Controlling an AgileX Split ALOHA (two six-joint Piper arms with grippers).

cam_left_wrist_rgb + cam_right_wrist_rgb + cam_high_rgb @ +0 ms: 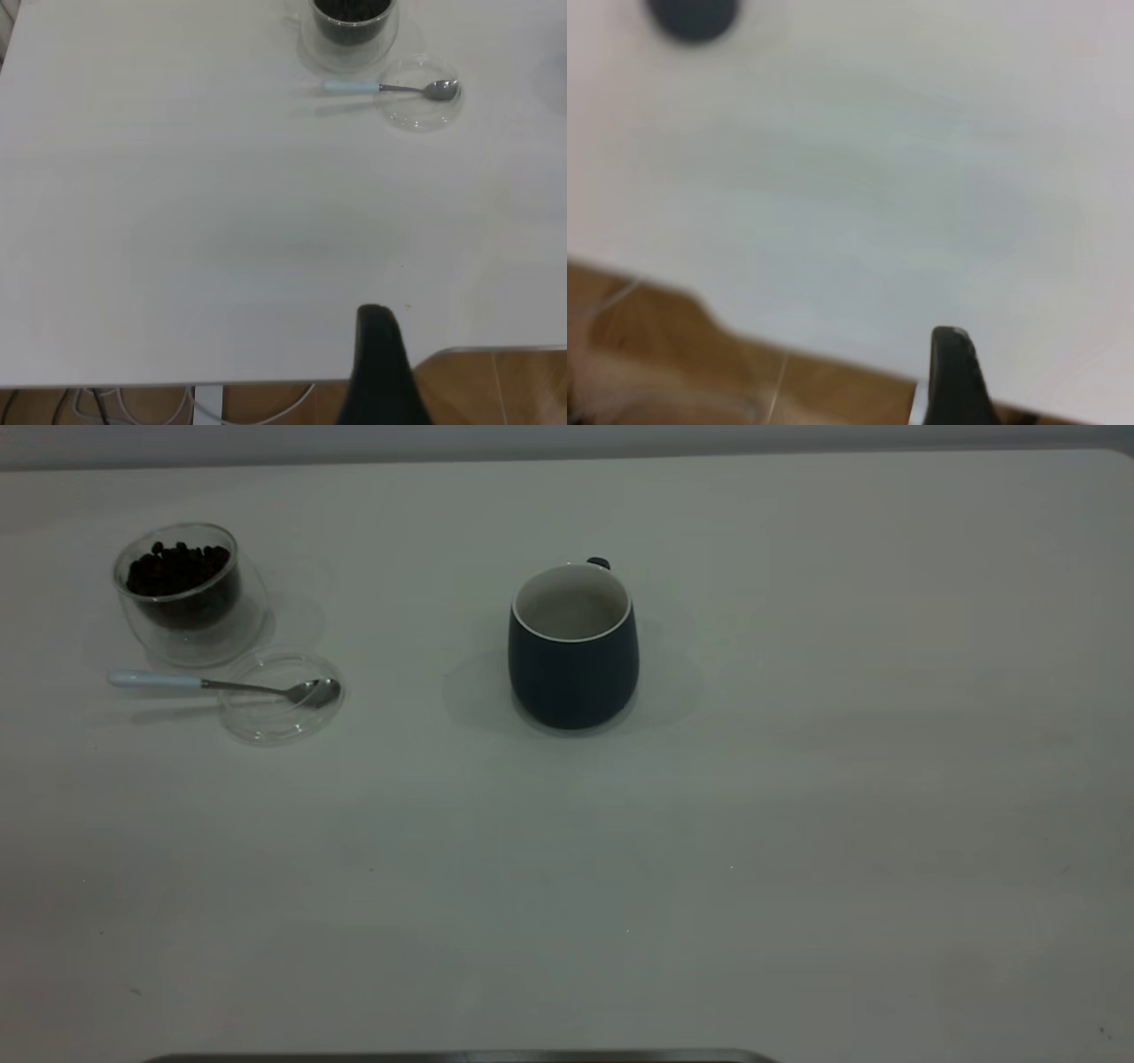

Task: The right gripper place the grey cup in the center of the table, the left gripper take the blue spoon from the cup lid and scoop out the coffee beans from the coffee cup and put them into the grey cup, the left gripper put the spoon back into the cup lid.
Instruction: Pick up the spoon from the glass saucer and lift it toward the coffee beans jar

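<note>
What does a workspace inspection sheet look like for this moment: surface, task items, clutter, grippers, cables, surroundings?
Surface: off-white table, bare across most of it.
Task items: grey cup upright near the centre; coffee cup holding coffee beans; blue spoon with its bowl on the cup lid and its handle sticking out past the rim.
Clutter: nothing seen.
Grippers: left gripper and right gripper back near the table edge, away from every item.
Cables: some under the table edge.
Surroundings: wooden floor.

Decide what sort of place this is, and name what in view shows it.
Probably a robot test bench, not a kitchen: a bare off-white table holding only staged props, a gripper at its edge, and loose cables on the wooden floor.
</note>
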